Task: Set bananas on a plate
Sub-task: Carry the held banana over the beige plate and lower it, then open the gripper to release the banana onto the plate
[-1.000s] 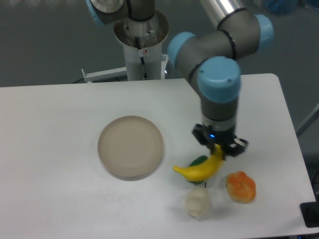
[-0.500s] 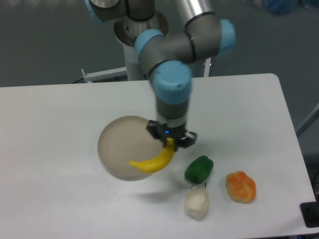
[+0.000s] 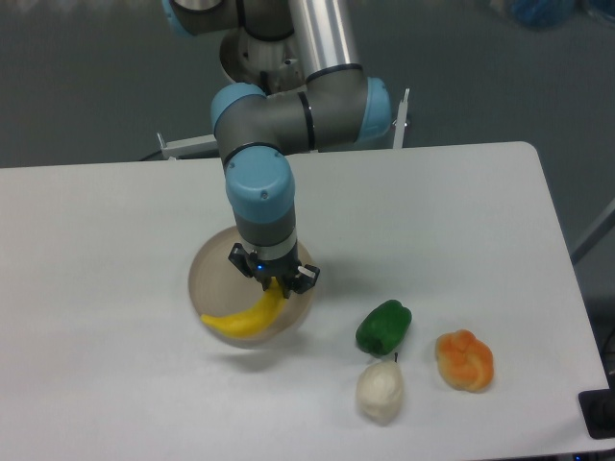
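A curved yellow banana [image 3: 242, 318] hangs over the front part of the round beige plate [image 3: 204, 274], held by its right end. My gripper [image 3: 274, 281] is shut on that end and points straight down over the plate's right half. Whether the banana touches the plate surface I cannot tell. The arm covers much of the plate's far right side.
A green pepper [image 3: 384, 326] lies right of the plate. A white lumpy item [image 3: 381, 392] sits in front of it, and an orange lumpy fruit [image 3: 464, 359] lies further right. The robot's base column [image 3: 269, 67] stands at the table's back edge.
The gripper has carried the banana leftwards, from beside the green pepper to above the plate. The other food pieces have not moved.
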